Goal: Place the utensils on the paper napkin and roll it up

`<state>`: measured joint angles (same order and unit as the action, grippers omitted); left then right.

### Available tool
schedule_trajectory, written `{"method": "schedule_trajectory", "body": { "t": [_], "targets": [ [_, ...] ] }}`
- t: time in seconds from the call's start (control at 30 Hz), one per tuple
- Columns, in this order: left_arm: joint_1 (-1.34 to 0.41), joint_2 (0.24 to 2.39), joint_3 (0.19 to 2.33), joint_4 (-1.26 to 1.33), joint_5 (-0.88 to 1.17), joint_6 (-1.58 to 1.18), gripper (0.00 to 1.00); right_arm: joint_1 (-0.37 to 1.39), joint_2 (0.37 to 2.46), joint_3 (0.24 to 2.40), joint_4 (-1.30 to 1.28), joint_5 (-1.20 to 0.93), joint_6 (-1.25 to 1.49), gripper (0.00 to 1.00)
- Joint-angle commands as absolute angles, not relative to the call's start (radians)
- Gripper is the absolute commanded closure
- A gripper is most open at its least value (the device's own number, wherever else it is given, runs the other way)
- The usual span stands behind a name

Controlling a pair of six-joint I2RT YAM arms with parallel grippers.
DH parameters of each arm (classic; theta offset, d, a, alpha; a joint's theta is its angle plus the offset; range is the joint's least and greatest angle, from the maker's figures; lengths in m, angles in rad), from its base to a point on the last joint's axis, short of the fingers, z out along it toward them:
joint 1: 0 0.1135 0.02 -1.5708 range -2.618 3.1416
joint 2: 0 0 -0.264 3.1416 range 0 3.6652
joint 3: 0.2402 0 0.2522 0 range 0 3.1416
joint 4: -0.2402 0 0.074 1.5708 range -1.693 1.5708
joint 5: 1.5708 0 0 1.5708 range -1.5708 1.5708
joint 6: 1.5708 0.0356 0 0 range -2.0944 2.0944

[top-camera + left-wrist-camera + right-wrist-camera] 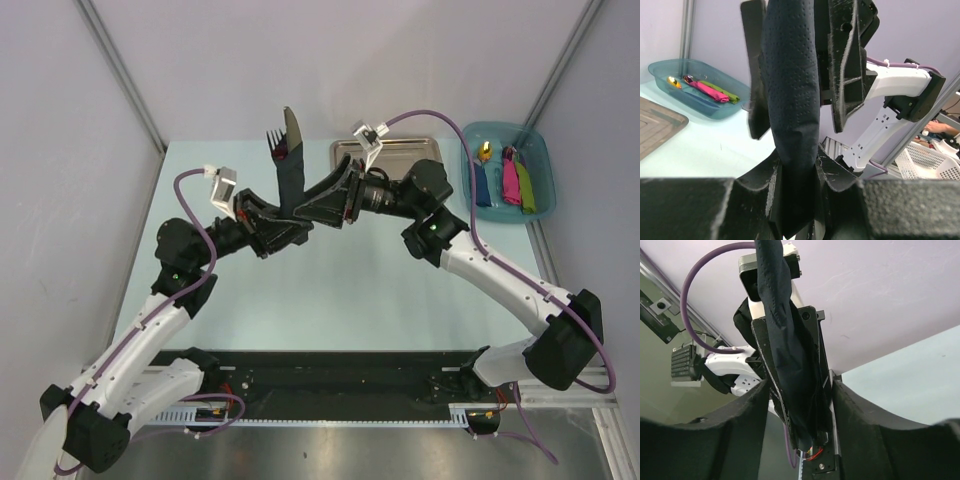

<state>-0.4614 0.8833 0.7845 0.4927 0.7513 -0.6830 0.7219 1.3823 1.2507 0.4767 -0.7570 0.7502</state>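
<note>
Left fingers [774, 182]: clamped on the lower part of the rolled paper napkin [790, 100], which stands upright between them. The left gripper [285, 226] reaches in from the left, raised well above the surface [350, 290]. Right fingers [847, 65]: set one on each side of the same roll, higher up than the left pair. The right wrist view shows them apart with the roll between them [790, 365], but whether they press on it cannot be told. The right gripper [306, 208] approaches from the right, directly facing the left one, so the two arms form an arch over the middle of the surface. The paper napkin, black and finely dimpled, is wrapped into a narrow tube and held clear of the surface. The utensils [283, 135] sit inside it, and only their upper ends emerge from the top of the roll: the fork [273, 140] shows its tines on the left, and a pointed knife blade [291, 125] rises just beside it, slightly higher. Their handles are hidden by the wrap. Behind the right gripper, at the far edge, lies a rectangular steel tray [405, 148]. To its right, at the far right corner, stands a translucent teal bin [541, 150] holding blue, pink and green items.
</note>
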Motion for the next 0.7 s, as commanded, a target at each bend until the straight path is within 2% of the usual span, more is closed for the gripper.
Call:
{"method": "schedule_trajectory", "body": {
  "t": [0.0, 0.07, 0.13, 0.33, 0.37, 0.4, 0.5, 0.67],
  "targets": [
    [-0.459, 0.880, 0.810, 0.577, 0.723, -0.696, 1.00, 0.733, 1.381, 1.281, 0.520, -0.726, 0.729, 0.50],
    [-0.459, 0.881, 0.810, 0.574, 0.723, -0.695, 1.00, 0.735, 1.384, 1.285, 0.514, -0.723, 0.726, 0.55],
    [-0.459, 0.884, 0.808, 0.571, 0.724, -0.696, 1.00, 0.736, 1.388, 1.295, 0.497, -0.713, 0.713, 0.57],
    [-0.462, 0.884, 0.801, 0.560, 0.718, -0.698, 1.00, 0.746, 1.393, 1.308, 0.474, -0.695, 0.695, 0.76],
    [-0.465, 0.885, 0.802, 0.552, 0.716, -0.695, 1.00, 0.746, 1.393, 1.315, 0.468, -0.695, 0.689, 0.92],
    [-0.465, 0.887, 0.804, 0.545, 0.713, -0.693, 1.00, 0.746, 1.393, 1.316, 0.465, -0.692, 0.686, 0.98],
    [-0.465, 0.881, 0.805, 0.519, 0.715, -0.680, 1.00, 0.741, 1.388, 1.319, 0.459, -0.690, 0.681, 1.00],
    [-0.465, 0.870, 0.807, 0.437, 0.716, -0.649, 0.77, 0.712, 1.379, 1.319, 0.446, -0.686, 0.672, 1.00]
  ]
}}
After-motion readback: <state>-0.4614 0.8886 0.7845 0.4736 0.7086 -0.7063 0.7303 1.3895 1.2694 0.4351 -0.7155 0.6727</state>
